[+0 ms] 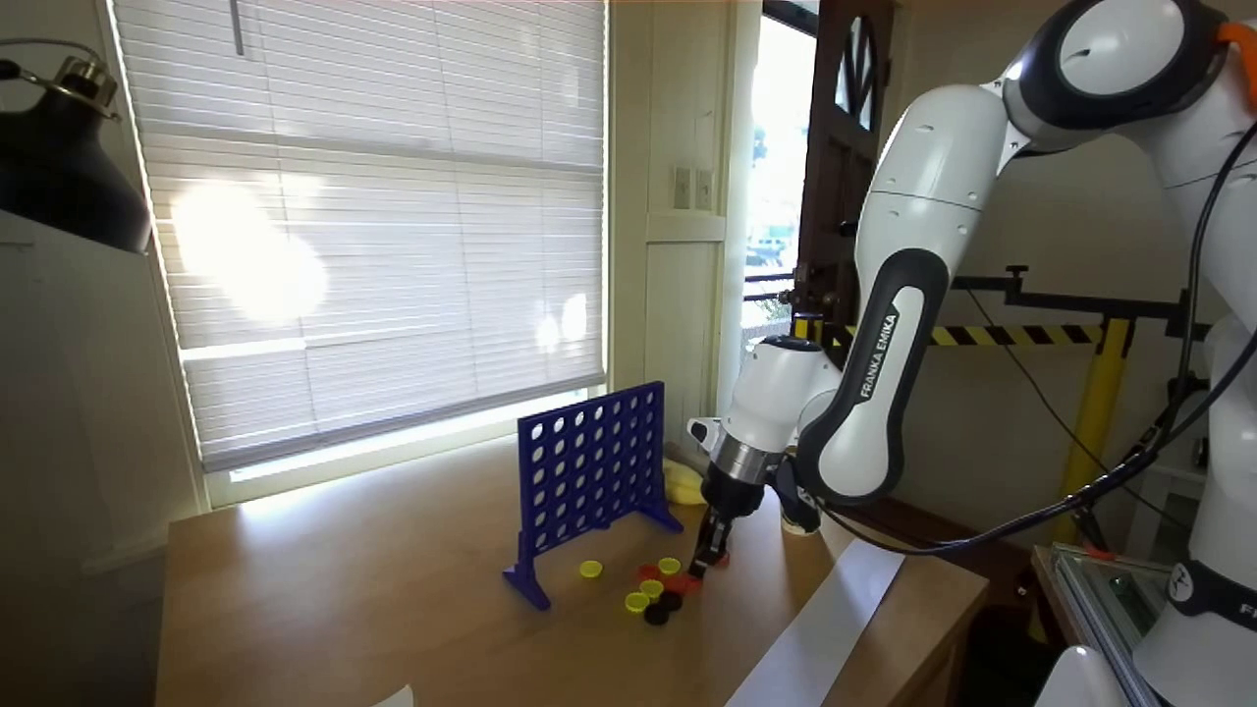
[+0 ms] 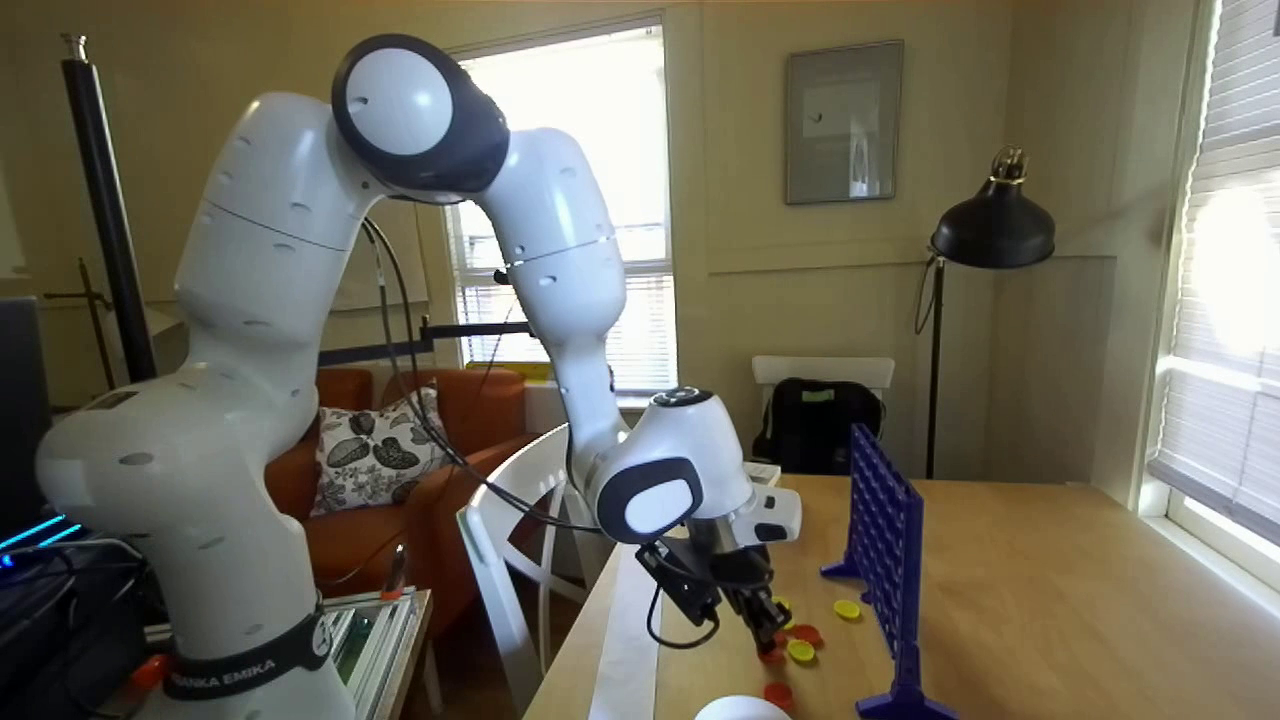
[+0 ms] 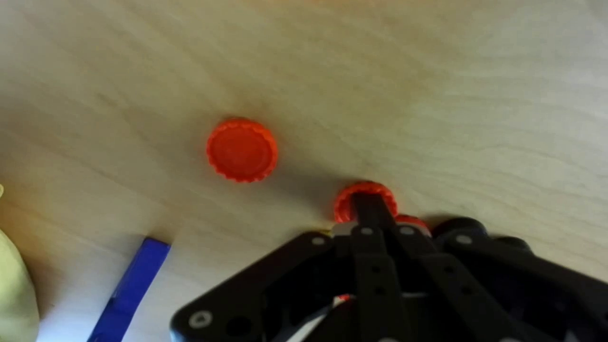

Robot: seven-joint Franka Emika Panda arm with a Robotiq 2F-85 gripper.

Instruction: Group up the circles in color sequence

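Note:
My gripper (image 3: 373, 202) is shut, its fingertips pointing down over a red circle (image 3: 344, 210) and covering its middle in the wrist view. Nothing shows clamped between the fingers. A lone red circle (image 3: 242, 150) lies flat off to the side. In an exterior view the gripper (image 1: 697, 572) stands at the edge of a cluster: a yellow circle (image 1: 651, 589), a red circle (image 1: 648, 572), a black circle (image 1: 656, 614) and several others, close together. One yellow circle (image 1: 590, 569) sits apart, toward the blue grid. The fingers partly hide the cluster in the wrist view.
The blue upright grid (image 1: 526, 491) stands beside the cluster, its foot (image 3: 130, 289) visible in the wrist view. Behind it rests a pale yellow object (image 1: 683, 483). A white paper strip (image 1: 815, 628) runs along the table. A white round rim (image 2: 742, 710) shows at the front.

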